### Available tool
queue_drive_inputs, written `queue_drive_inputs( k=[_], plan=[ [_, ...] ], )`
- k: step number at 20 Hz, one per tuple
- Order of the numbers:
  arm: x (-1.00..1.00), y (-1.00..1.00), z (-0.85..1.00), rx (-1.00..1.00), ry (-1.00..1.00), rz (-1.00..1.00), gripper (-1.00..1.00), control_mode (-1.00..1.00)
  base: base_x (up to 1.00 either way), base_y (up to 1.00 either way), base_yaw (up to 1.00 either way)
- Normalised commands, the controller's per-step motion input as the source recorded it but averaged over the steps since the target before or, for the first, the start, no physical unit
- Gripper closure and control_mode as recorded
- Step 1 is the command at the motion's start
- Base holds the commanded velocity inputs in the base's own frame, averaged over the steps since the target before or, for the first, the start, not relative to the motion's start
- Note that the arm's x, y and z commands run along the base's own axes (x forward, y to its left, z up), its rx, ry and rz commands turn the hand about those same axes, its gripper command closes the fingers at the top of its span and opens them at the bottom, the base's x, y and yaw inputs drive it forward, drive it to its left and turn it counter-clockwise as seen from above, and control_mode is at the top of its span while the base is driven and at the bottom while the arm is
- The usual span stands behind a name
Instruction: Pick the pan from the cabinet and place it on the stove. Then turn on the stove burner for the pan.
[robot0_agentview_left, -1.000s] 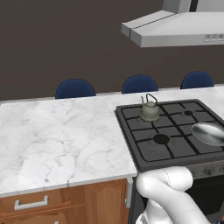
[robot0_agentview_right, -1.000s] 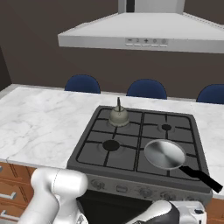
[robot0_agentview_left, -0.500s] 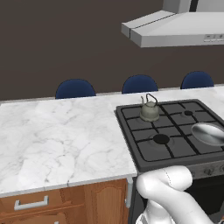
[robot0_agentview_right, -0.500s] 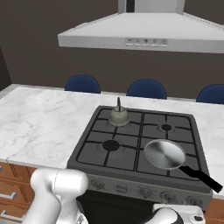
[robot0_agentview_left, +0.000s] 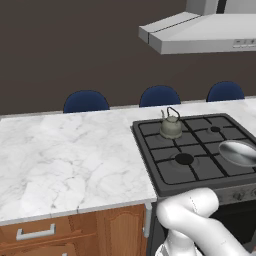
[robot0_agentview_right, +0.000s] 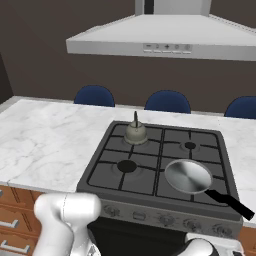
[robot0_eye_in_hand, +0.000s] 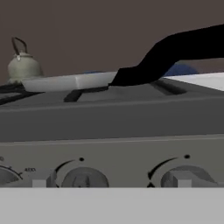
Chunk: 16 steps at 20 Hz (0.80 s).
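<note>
1. Sitting on the front right burner of the stove (robot0_agentview_right: 150, 165) is the pan (robot0_agentview_right: 188, 176), its black handle (robot0_agentview_right: 231, 204) sticking out past the front right corner.
2. From the left base view, the pan (robot0_agentview_left: 240, 151) shows at the right edge of the stove (robot0_agentview_left: 195, 150).
3. On the back left burner stands a small kettle (robot0_agentview_right: 135, 132), well apart from the pan.
4. Down low in the hand view, the pan (robot0_eye_in_hand: 70, 82) is seen edge-on above the front panel, handle (robot0_eye_in_hand: 175, 52) sweeping up to the right, kettle (robot0_eye_in_hand: 22, 64) behind at left.
5. Front knobs (robot0_eye_in_hand: 83, 178) line the bottom of that view, close to the camera.
6. As for the claw, its fingers stand spread wide, gripping nothing.
7. Marble worktop (robot0_agentview_left: 65, 155) runs left of the stove; blue chair backs (robot0_agentview_right: 167, 101) sit behind it.
</note>
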Motion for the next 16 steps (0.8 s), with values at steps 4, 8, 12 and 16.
queue_drive_inputs(
  k=[4, 8, 12, 16],
  plan=[
    [0.01, -0.34, -0.16, 0.02, 0.00, -0.08, -1.00, -1.00, 0.00, 0.00, 0.00],
    [0.15, -0.09, -0.22, 0.00, 0.00, -0.05, -1.00, -1.00, 0.00, 0.00, 0.00],
    [0.21, -0.03, -0.26, 0.00, -0.03, -0.02, -1.00, -1.00, 0.00, 0.00, 0.00],
    [0.24, -0.04, -0.23, 0.00, -0.07, -0.01, -1.00, -1.00, 0.00, 0.00, 0.00]
  ],
)
